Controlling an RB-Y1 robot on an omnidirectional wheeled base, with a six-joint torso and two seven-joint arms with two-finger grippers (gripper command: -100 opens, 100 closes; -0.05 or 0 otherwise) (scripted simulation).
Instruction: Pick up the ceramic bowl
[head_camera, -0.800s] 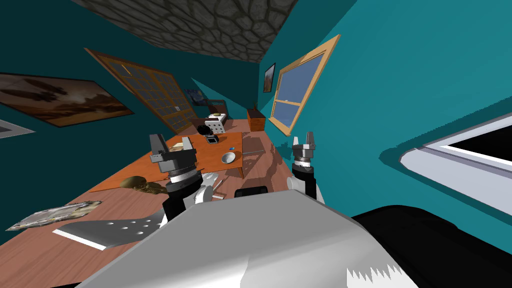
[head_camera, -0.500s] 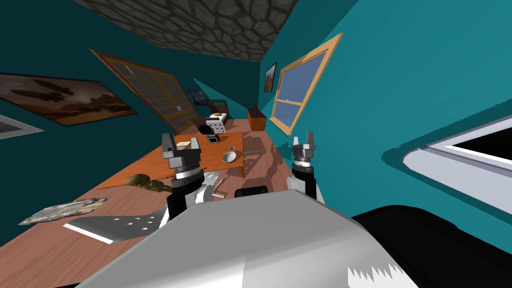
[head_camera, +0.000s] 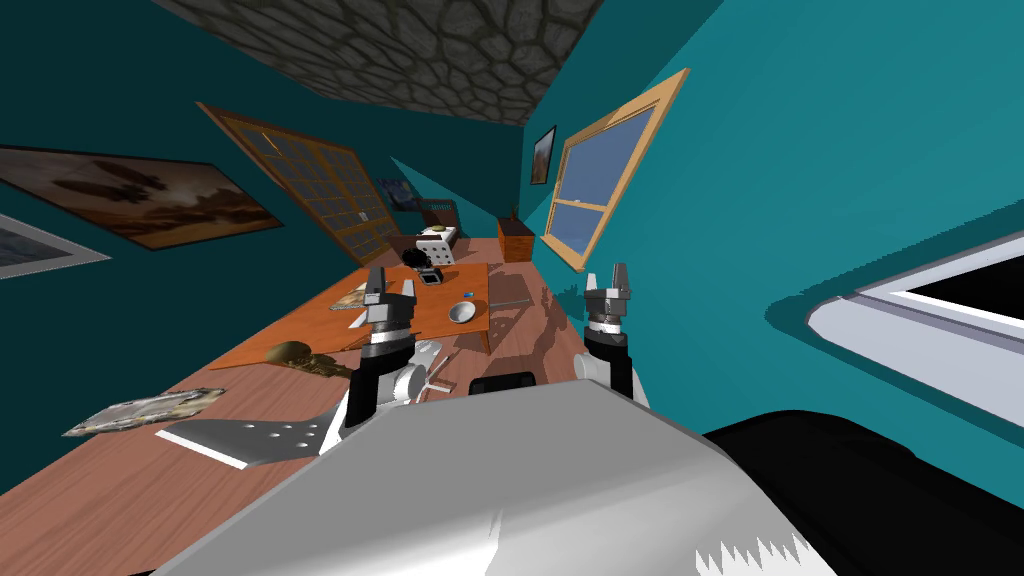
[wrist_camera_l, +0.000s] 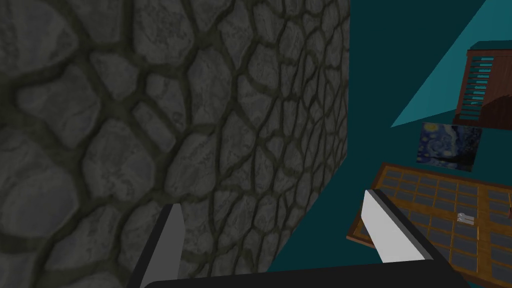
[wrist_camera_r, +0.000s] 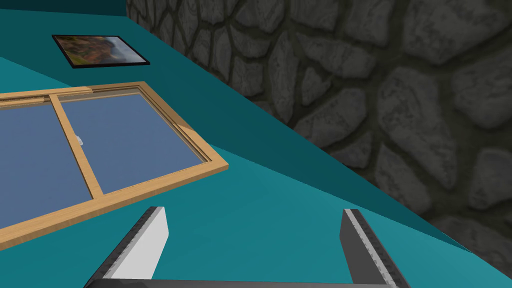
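Pale bowl (head_camera: 461, 313) by bench (head_camera: 320, 325) right edge. Left gripper (head_camera: 391, 288) clear of it, fingers apart; right gripper (head_camera: 620, 276) likewise.

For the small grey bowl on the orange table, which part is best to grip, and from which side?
Likely the rim, from above: the bowl sits upright, mouth up, on the table, so one finger fits inside its wall, one outside.

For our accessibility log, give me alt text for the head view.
A small grey bowl sits near the edge of an orange-brown table ahead of the robot. The left end effector, open, points up in front of the table; the right end effector points up beside a teal wall with a window.
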